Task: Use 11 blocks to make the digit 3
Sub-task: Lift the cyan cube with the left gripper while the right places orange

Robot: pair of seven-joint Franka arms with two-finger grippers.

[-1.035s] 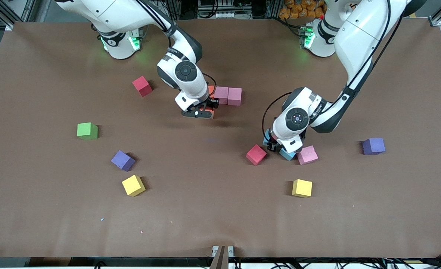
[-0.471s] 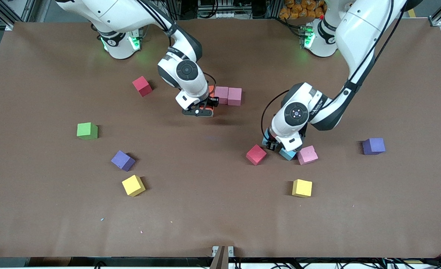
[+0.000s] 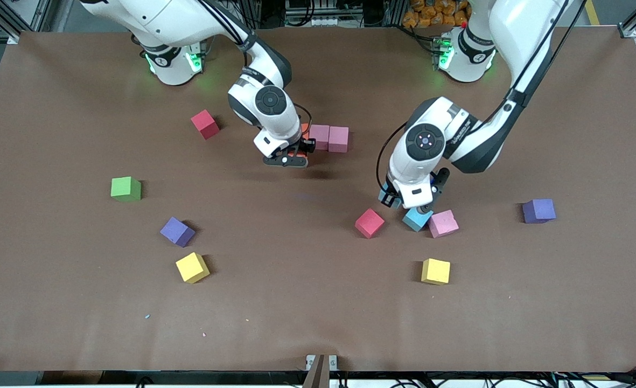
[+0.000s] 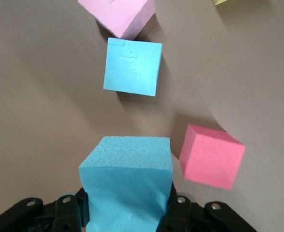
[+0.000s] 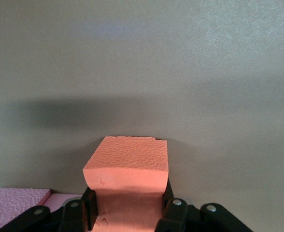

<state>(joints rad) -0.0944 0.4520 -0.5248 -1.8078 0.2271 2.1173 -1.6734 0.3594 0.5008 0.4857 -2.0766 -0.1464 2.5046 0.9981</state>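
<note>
We hold two foam cubes at once. Our right gripper (image 3: 291, 158) pinches an orange block (image 5: 127, 169) just beside the two pink blocks (image 3: 329, 138) that begin the digit 3 near the arms' bases. Our left gripper (image 3: 410, 202) clamps a light blue block (image 4: 127, 186) above the table, over the spot between the red block (image 3: 369, 222) and the second light blue block (image 3: 418, 218), which touches a loose pink block (image 3: 443, 223). The cubes look light, matte and slightly squashy, with a pitted surface that should not slip. We judge that gripping two opposite flat faces, centred, is best, and squeezing gently, since foam dents.
</note>
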